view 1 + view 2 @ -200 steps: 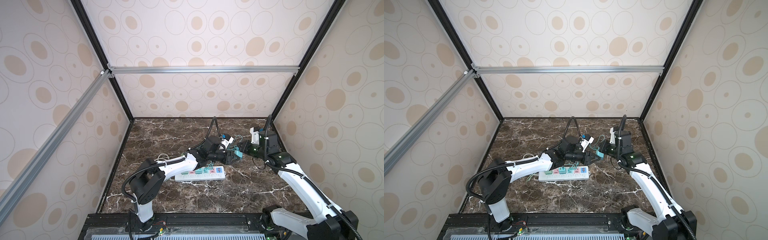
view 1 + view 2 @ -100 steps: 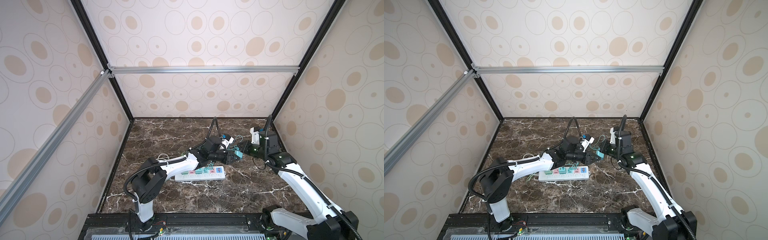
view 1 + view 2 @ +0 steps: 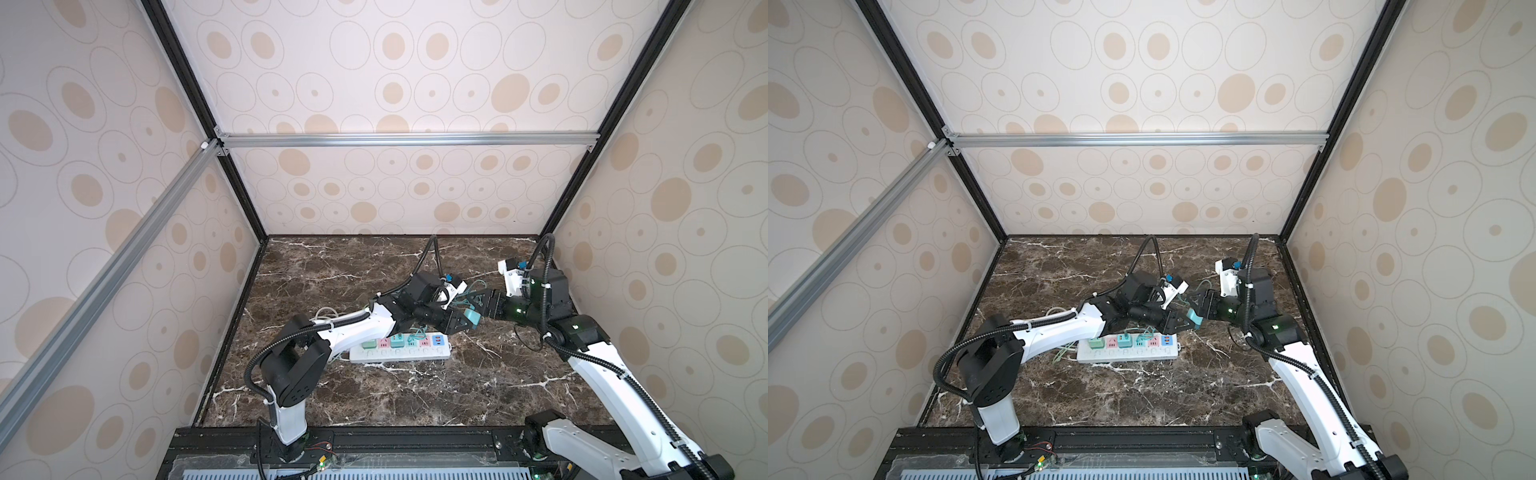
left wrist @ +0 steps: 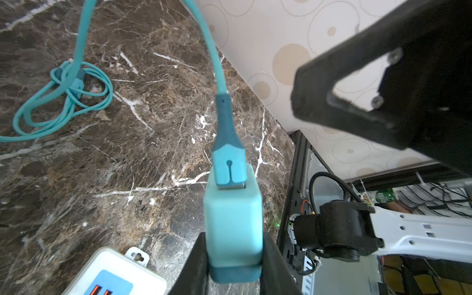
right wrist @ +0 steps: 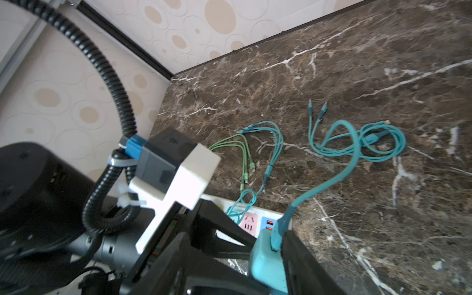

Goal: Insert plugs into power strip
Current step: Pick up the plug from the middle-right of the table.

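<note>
The dark brown, white-veined marble tabletop [image 3: 415,399] is sitting boxed in by dotted cream walls [image 3: 415,199] on three sides. Open slab is stretching in front of the long white power strip [image 3: 399,354], which is lying near the middle and carrying a mint green cube plug [image 3: 368,344] and a teal-blue cube plug [image 3: 397,340]. The left gripper [image 4: 233,242] is clamping a second teal-blue cube plug [image 4: 233,217] off the marble just past the strip's blue USB end, the right gripper [image 3: 481,306] is standing with jaws apart close beside it, and the plug's thin teal cable [image 4: 217,56] is trailing back to a loose coil [image 5: 370,145].
</note>
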